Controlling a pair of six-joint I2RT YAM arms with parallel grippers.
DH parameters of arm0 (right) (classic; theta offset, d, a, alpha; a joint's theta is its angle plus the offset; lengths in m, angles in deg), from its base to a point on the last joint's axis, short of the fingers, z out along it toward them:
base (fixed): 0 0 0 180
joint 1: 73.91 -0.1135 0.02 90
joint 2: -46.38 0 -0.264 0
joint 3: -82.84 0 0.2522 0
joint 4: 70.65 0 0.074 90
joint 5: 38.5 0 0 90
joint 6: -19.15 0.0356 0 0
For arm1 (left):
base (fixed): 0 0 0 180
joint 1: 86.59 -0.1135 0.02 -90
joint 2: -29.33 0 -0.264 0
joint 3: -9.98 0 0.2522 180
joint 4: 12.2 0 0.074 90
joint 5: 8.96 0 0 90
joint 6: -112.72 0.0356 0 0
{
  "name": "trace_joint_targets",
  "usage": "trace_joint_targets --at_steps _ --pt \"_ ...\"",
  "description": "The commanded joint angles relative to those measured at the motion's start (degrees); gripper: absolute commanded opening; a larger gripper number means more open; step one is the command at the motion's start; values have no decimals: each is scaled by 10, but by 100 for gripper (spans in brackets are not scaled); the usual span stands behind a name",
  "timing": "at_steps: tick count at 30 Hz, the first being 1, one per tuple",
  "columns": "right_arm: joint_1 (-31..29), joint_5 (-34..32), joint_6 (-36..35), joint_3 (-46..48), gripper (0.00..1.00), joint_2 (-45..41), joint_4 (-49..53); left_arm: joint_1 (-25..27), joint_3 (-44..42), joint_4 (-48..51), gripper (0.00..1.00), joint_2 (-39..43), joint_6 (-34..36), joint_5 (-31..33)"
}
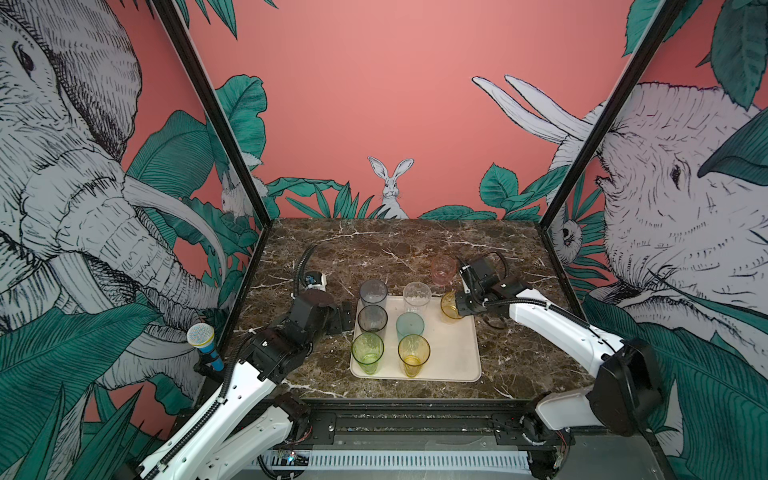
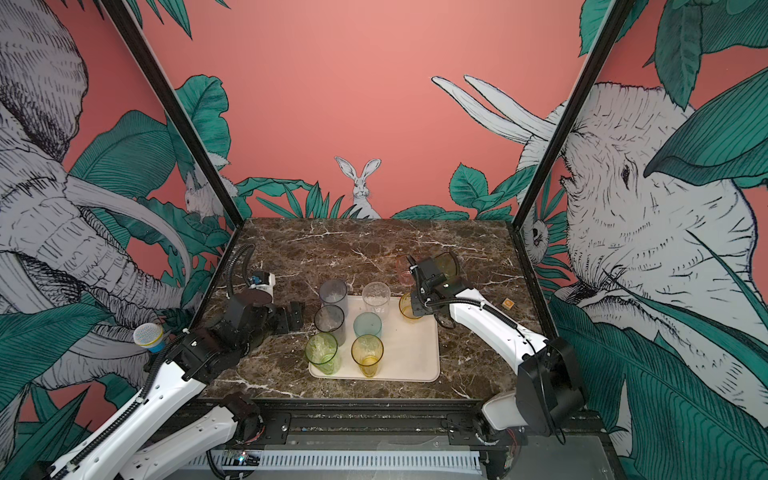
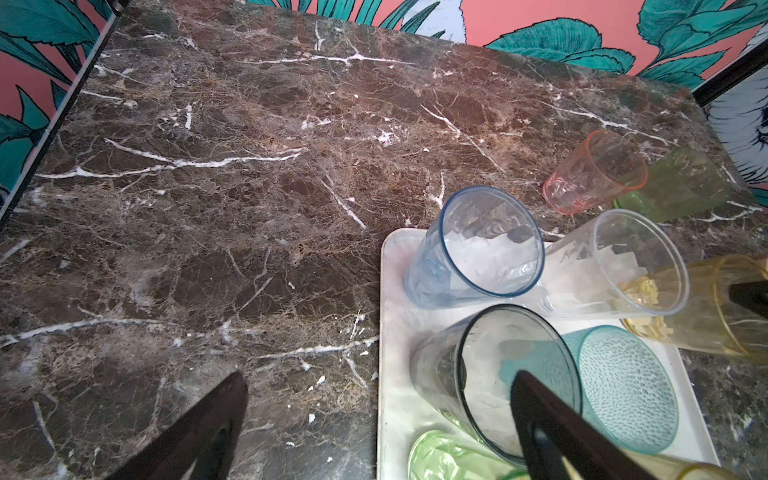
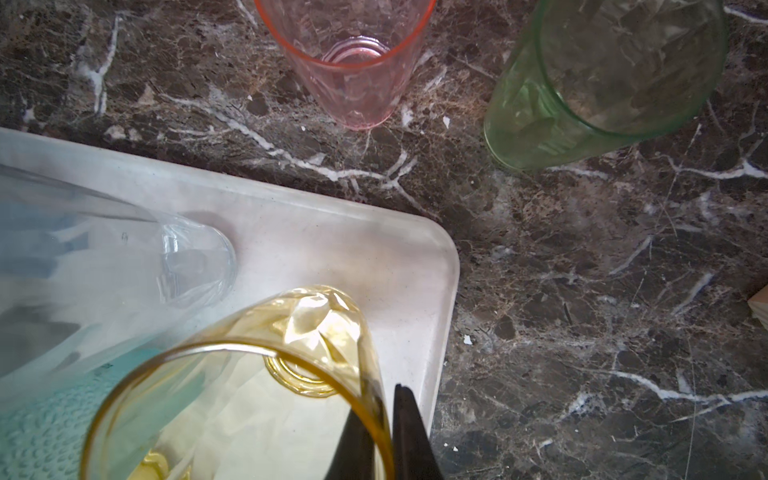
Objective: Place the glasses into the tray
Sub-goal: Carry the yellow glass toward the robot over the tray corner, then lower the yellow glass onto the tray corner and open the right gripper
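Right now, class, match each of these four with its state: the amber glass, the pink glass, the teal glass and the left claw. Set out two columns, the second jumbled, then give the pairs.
1 amber glass
2 pink glass
3 teal glass
4 left claw

A wide open
B on the marble table, off the tray
C rim pinched by the right claw
D standing in the tray, no claw on it

Pairs: 1-C, 2-B, 3-D, 4-A
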Motion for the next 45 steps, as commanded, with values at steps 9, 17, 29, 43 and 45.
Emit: trace_joint_targets --at_steps 9,17,29,43,45 --pt "-3 -20 3 1 0 33 -34 -4 -9 -10 99 -6 -10 0" --pt "3 -25 0 -2 0 57 -37 -3 -9 -10 99 -7 -10 2" --pt "16 -25 -3 -12 0 79 -39 -4 -9 -5 99 -2 -9 6" --pt "19 -33 -10 -13 10 83 -34 -4 -5 -9 99 -9 -7 2" --pt "19 -37 -10 -16 16 82 -31 -4 -4 -10 99 -11 -6 1"
